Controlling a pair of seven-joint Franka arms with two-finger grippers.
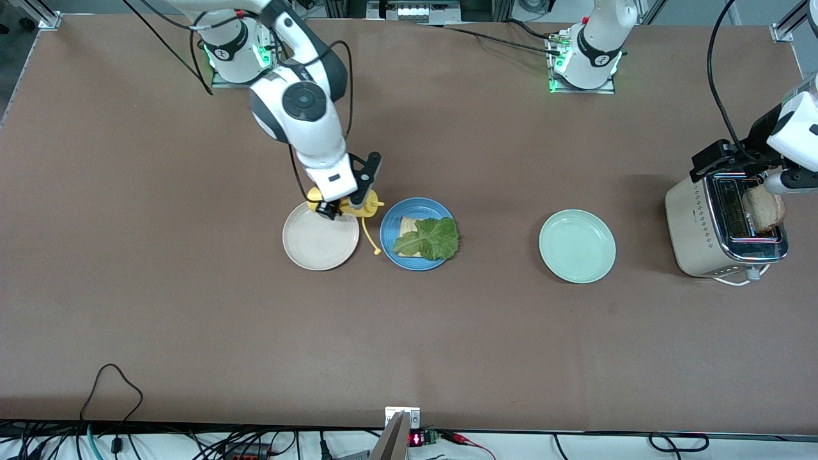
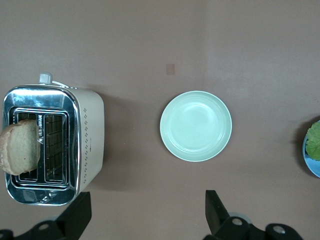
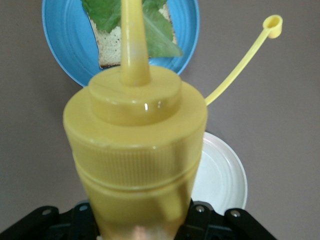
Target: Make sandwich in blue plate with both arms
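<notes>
Blue plate [image 1: 390,237] with lettuce [image 1: 429,237], right tool [image 1: 329,209] gripping yellow bottle [image 3: 136,150]

Robot lab — bolted arm bases [image 1: 585,64]; cables [image 1: 115,409]; aluminium framing [image 1: 38,16]

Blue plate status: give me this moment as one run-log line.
blue plate: bread plus lettuce | right gripper: holding yellow squeeze bottle | left gripper: open over table by toaster
</notes>
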